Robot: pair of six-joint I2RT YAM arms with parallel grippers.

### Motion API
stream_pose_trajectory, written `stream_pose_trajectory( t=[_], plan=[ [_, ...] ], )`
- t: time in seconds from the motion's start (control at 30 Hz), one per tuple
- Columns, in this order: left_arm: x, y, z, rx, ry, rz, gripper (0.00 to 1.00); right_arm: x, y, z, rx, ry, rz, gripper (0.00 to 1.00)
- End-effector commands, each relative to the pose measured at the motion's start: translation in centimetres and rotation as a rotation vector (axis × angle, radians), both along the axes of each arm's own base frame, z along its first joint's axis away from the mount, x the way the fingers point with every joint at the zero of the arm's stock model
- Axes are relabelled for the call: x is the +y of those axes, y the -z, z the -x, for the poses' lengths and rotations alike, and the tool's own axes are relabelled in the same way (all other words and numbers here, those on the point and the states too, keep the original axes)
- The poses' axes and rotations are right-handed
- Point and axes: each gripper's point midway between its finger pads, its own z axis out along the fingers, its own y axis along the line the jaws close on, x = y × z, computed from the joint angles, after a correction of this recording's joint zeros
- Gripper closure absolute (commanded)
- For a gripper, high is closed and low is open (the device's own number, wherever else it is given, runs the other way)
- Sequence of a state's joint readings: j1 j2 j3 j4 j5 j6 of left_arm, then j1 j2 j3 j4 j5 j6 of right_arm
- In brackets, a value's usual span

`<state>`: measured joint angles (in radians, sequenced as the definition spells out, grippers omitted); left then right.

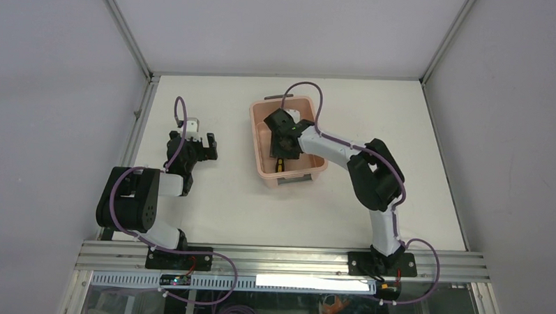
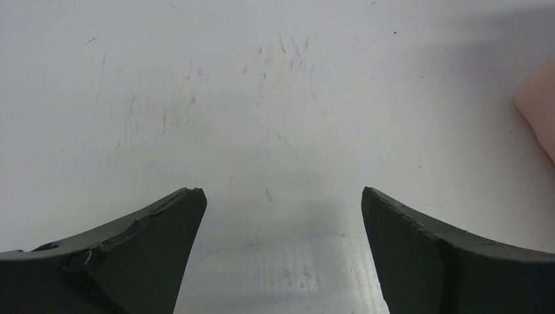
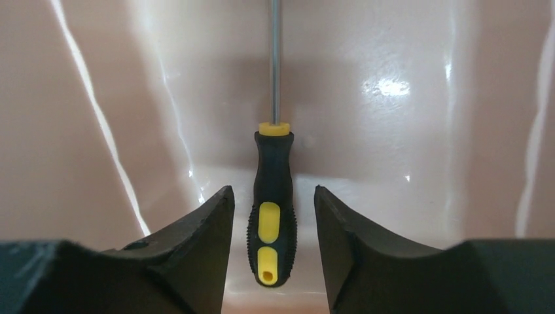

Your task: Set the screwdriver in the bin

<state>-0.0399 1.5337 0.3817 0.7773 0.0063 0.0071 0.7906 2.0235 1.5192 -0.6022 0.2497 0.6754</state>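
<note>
The screwdriver (image 3: 273, 170), with a yellow-and-black handle and a thin metal shaft, lies on the floor of the salmon-pink bin (image 3: 406, 144). My right gripper (image 3: 273, 193) is open and straddles the handle, with a gap on each side. In the top view the right gripper (image 1: 283, 149) reaches down into the bin (image 1: 254, 132), and the screwdriver handle (image 1: 280, 165) shows near the bin's near end. My left gripper (image 1: 207, 147) is open and empty over the table, left of the bin. In the left wrist view the left gripper (image 2: 283, 193) spans bare table.
The white table (image 2: 262, 98) is scratched. A corner of the bin (image 2: 540, 112) shows at the right edge of the left wrist view. Grey enclosure walls and a metal frame rail (image 1: 140, 117) border the table.
</note>
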Motion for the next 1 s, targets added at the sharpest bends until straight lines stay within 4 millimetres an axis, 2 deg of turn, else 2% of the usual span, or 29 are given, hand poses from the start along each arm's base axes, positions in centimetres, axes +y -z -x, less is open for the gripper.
stream_pose_trajectory(
  t=[0.0, 0.1, 0.17, 0.23, 0.3, 0.37, 0.57, 0.7, 0.77, 0.87, 0.97],
  plan=[
    [-0.5, -1.7, -0.4, -0.054, 0.009, 0.02, 0.01, 0.0, -9.2, -2.2, -0.201, -0.035, -0.049, 0.47],
    [-0.5, -1.6, -0.4, -0.054, 0.009, 0.02, 0.01, -0.6, -14.5, -2.2, -0.303, -0.095, -0.074, 0.37],
    [-0.5, -1.7, -0.4, -0.055, 0.008, 0.02, 0.01, -1.3, -17.4, -1.8, -0.359, -0.125, -0.081, 0.24],
    [-0.5, -1.7, -0.4, -0.055, 0.009, 0.02, 0.01, -2.5, -19.5, -1.1, -0.401, -0.174, -0.061, 0.02],
    [-0.5, -1.7, -0.4, -0.054, 0.009, 0.02, 0.01, -4.6, -21.1, -1.0, -0.446, -0.169, -0.019, 0.01],
    [-0.5, -1.7, -0.4, -0.055, 0.01, 0.02, 0.01, -7.6, -22.3, -1.1, -0.472, -0.128, 0.037, 0.01],
    [-0.5, -1.7, -0.4, -0.055, 0.009, 0.02, 0.01, -19.1, -24.4, -2.1, -0.446, 0.06, 0.111, 0.01],
    [-0.5, -1.7, -0.4, -0.055, 0.009, 0.02, 0.01, -26.8, -24.5, -2.1, -0.416, 0.256, 0.164, 0.01],
    [-0.5, -1.7, -0.4, -0.054, 0.009, 0.02, 0.01, -29.9, -24.4, -1.9, -0.418, 0.341, 0.196, 0.01],
    [-0.5, -1.6, -0.4, -0.054, 0.009, 0.02, 0.01, -32.3, -23.9, -1.7, -0.42, 0.403, 0.216, 0.01],
    [-0.5, -1.7, -0.5, -0.055, 0.009, 0.02, 0.01, -33.0, -23.6, -1.8, -0.42, 0.426, 0.221, 0.01]
  ],
)
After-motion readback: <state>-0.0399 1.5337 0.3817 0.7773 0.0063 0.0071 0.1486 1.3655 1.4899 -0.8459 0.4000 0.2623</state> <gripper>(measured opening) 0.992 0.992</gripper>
